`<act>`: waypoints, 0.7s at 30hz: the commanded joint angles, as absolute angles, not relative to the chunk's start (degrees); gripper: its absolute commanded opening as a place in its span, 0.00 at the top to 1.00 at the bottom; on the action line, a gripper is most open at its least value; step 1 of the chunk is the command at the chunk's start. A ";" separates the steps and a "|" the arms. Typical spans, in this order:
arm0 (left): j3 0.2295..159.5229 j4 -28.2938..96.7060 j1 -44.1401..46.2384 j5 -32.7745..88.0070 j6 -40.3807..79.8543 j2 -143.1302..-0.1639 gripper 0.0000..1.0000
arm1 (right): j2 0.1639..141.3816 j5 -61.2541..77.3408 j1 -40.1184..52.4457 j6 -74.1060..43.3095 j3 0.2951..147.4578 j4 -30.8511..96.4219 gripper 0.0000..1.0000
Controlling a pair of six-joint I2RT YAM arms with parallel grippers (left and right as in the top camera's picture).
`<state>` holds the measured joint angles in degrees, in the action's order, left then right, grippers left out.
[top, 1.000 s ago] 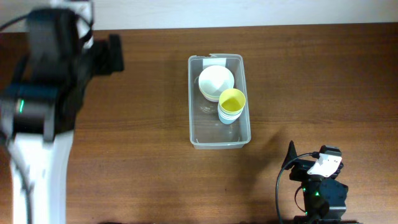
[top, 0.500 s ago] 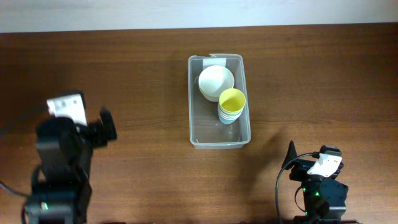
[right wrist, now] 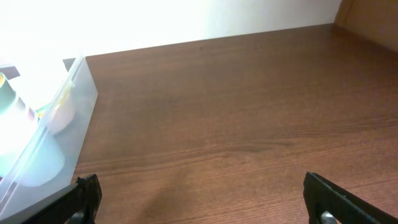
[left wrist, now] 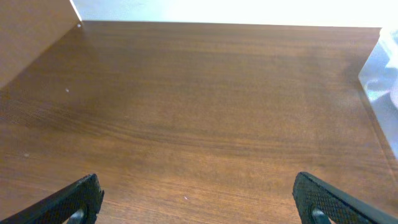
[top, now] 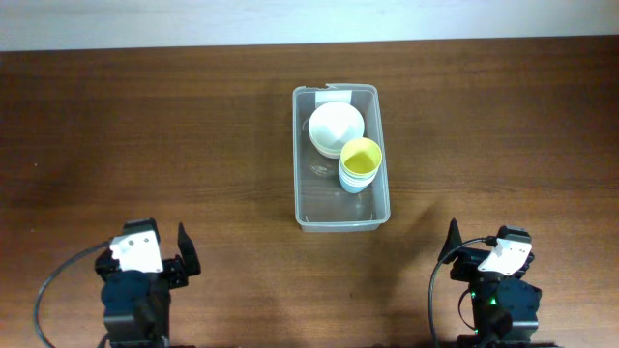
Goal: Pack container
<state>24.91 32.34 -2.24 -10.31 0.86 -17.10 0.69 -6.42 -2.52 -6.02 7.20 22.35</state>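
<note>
The clear container (top: 299,159) stands lengthwise at the table's middle. Inside it a white bowl (top: 336,126) lies at the far end, and a yellow cup (top: 361,160) nested in a blue one stands beside it toward the right wall. My left gripper (top: 145,251) is still moving, open, above the near left edge, well away from the container, with only bare wood between its fingers (left wrist: 81,198). My right gripper (top: 489,247) rests open at the near right edge, also over bare wood. The container's wall (right wrist: 59,121) shows at the left of the right wrist view and its corner (left wrist: 378,74) at the right of the left wrist view.
The brown wooden table (top: 193,145) runs to a pale wall at the far side. A wooden side panel (left wrist: 31,37) rises at the far left in the left wrist view, and another (right wrist: 373,22) at the far right in the right wrist view.
My left arm has drawn back from high at the far left down to the near left edge. The right arm and the container's contents have not moved.
</note>
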 commanded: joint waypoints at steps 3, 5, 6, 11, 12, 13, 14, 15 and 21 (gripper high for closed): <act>18.11 29.30 -2.35 -8.80 -0.27 -12.53 0.00 | 0.21 -6.48 -2.31 -6.42 6.63 22.24 0.01; 16.29 28.56 -2.35 -8.82 -0.27 -11.42 0.00 | 0.21 -6.48 -2.31 -6.42 6.63 22.24 0.01; 15.42 28.03 -2.35 -8.82 -0.27 -10.79 0.00 | 0.21 -6.48 -2.31 -6.42 6.63 22.24 0.01; 11.84 27.40 -2.35 -8.80 -0.25 -6.94 0.00 | 0.21 -6.48 -2.31 -6.42 6.63 22.24 0.01; 11.27 27.40 -2.35 -8.80 -0.25 -6.22 0.00 | 0.21 -6.48 -2.31 -6.42 6.63 22.24 0.01; 10.59 27.40 -2.35 -8.78 -0.25 -5.26 0.00 | 0.21 -6.48 -2.31 -6.42 6.63 22.24 0.01; 10.13 27.40 -2.28 -8.78 -0.25 -4.36 0.00 | 0.21 -6.48 -2.31 -6.42 6.63 22.24 0.01; 9.72 27.40 -2.11 -8.80 -0.25 -3.49 0.00 | 0.21 -6.48 -2.31 -6.42 6.63 22.24 0.01; 7.75 26.94 -1.13 -8.82 -0.27 -0.32 0.00 | 0.21 -6.48 -2.31 -6.42 6.63 22.24 0.01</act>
<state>8.73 27.55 -1.52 -9.45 0.84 -1.13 0.69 -6.39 -2.52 -6.07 7.20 22.31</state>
